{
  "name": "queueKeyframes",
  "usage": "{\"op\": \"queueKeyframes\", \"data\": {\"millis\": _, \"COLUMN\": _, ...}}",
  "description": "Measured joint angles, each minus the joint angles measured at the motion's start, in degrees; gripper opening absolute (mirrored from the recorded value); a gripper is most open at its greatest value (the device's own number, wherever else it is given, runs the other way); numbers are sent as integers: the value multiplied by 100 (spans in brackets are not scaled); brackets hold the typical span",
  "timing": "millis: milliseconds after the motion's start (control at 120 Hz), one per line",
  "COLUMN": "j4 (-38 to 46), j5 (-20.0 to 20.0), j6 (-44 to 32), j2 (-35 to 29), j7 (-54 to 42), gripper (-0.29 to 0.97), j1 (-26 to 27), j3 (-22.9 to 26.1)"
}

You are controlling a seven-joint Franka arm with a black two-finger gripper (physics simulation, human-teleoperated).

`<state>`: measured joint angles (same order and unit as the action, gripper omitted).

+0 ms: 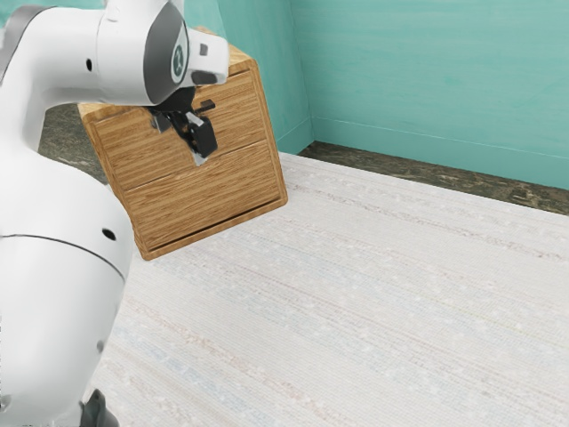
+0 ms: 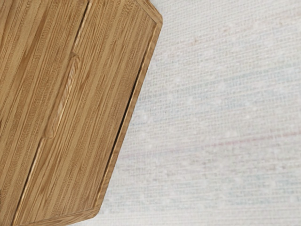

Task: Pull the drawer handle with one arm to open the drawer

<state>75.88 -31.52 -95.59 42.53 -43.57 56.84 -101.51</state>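
Teal walls (image 1: 427,71) close off the back of the room, and a pale, planked table (image 1: 373,294) covers most of the exterior view. At about 10 o'clock in that view stands a wooden cabinet (image 1: 222,191) with two drawer fronts, one above the other. Both fronts look flush with the frame, so the drawer (image 1: 240,173) is not yet open.

The white arm (image 1: 53,267) comes in from 9 o'clock. Its black claw (image 1: 197,147) hangs just in front of the seam between the two fronts. Whether the claw is wide, narrow or closed on anything cannot be told from here.

The wrist view shows the handle (image 2: 61,99). It is a slim wooden bar, the same colour as the cabinet face, and it lies close against the wood beside that seam.

The risks seem to come mainly from that handle. It looks shallow and offers little to hook behind, so a shallow or slightly offset grasp could slip off once the pull begins. If the pull is not square to the drawer front, the drawer may bind. The whole cabinet might then slide or twist across the table instead of the drawer opening.
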Motion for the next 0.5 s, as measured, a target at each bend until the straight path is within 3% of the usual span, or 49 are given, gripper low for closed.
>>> {"op": "queueKeyframes", "data": {"millis": 108, "j4": -11, "j5": 149, "j6": -576, "j2": -150, "j7": -930, "gripper": 67, "j1": -258, "j3": 279}}
{"op": "queueKeyframes", "data": {"millis": 225, "j4": 6, "j5": -146, "j6": -1124, "j2": -215, "j7": -1708, "gripper": 67, "j1": -440, "j3": 347}}
{"op": "queueKeyframes", "data": {"millis": 358, "j4": -31, "j5": -485, "j6": -1520, "j2": -190, "j7": -2450, "gripper": 67, "j1": -1098, "j3": 776}}
{"op": "queueKeyframes", "data": {"millis": 500, "j4": -47, "j5": -753, "j6": -1806, "j2": -189, "j7": -3124, "gripper": 67, "j1": -1305, "j3": 1124}}
